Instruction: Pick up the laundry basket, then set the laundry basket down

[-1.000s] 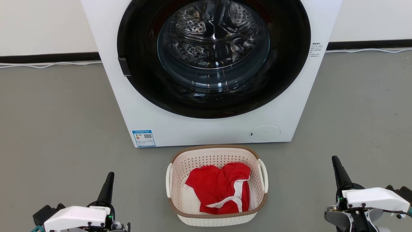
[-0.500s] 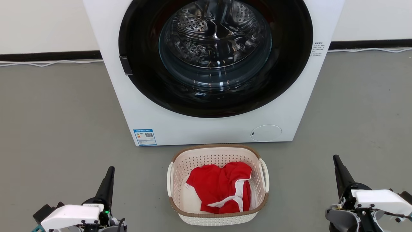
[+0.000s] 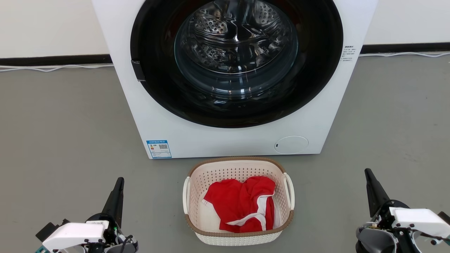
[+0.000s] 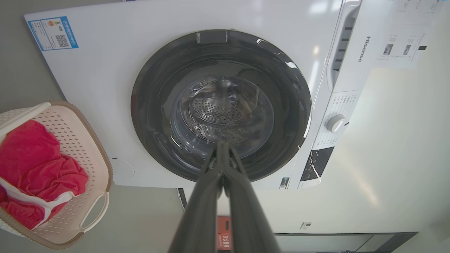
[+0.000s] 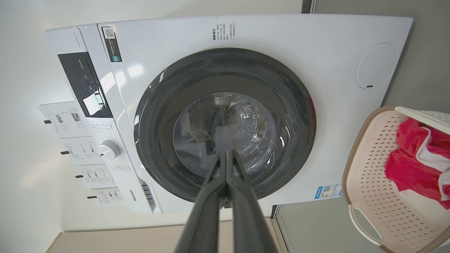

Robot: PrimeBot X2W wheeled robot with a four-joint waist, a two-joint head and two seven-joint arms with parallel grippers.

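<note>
On the grey floor (image 3: 63,133), against its far edge at the wall, stands the front-loading washing machine (image 3: 218,140), glass door shut; the laundry basket (image 3: 236,173) stands on the floor just before the machine's foot, upright and level, with no strip of floor showing between them; a red garment with white trim (image 3: 239,203) lies bundled inside it.

Change over the last second is slight; machine and basket have both slid a little to the right in the head view, which I put down to the camera, not the things; the basket has kept its place relative to the machine; the left gripper (image 3: 120,180) shows its tip a little higher in that view, and the right gripper (image 3: 367,171) has its housing a little nearer the lower right corner; neither has closed on the basket.

Both pairs of jaws are clenched on nothing, fingers pressed together along their length in each wrist view.

Meaning for the task: the basket rests on the floor, held by neither gripper; this fits equally a basket awaiting its lift and one lifted and put back; the pictures do not decide.

Room: open floor lies wide on both sides of the basket; each gripper is well apart from the white handle (image 3: 185,195) on its side; the machine closes off the far side; a white cable (image 3: 52,67) runs along the wall edge, well clear.
</note>
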